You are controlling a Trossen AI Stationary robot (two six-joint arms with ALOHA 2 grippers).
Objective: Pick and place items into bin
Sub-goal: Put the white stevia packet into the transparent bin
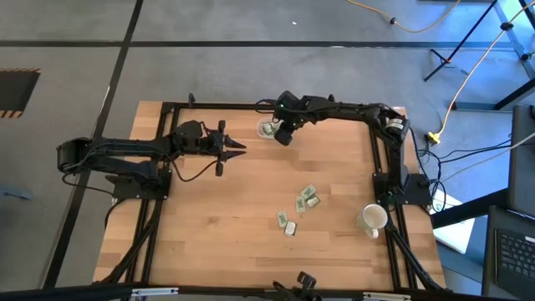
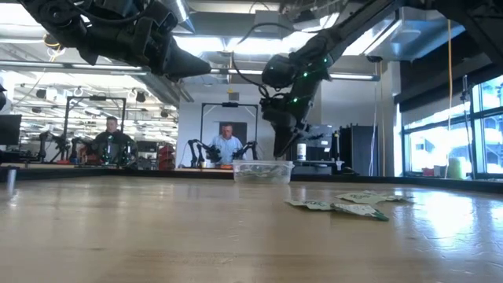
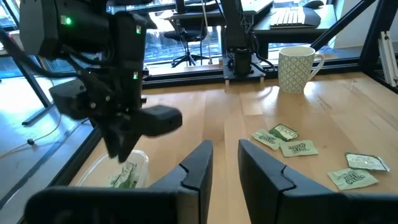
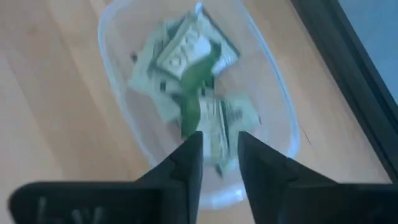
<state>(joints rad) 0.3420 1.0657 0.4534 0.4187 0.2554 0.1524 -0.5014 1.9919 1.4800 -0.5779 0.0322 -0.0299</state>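
Observation:
The bin [image 1: 267, 129] is a small clear tray near the table's far edge, and several pale green and white packets [image 4: 186, 56] lie in it. My right gripper [image 4: 219, 146] hangs just above it, pointing down, its fingers a little apart and nothing between them; it also shows in the low view [image 2: 281, 153]. More loose packets [image 1: 308, 197] lie flat on the table's right half [image 3: 286, 142]. My left gripper [image 1: 242, 149] hovers raised over the left-centre of the table, narrowly open [image 3: 225, 155] and empty.
A white cup [image 1: 373, 219] stands near the right edge, beyond the loose packets [image 2: 338, 207]. Black frame rails run along the table's sides and far edge, close behind the bin [image 2: 262, 171]. Bare wood lies between the two grippers. People sit in the room behind.

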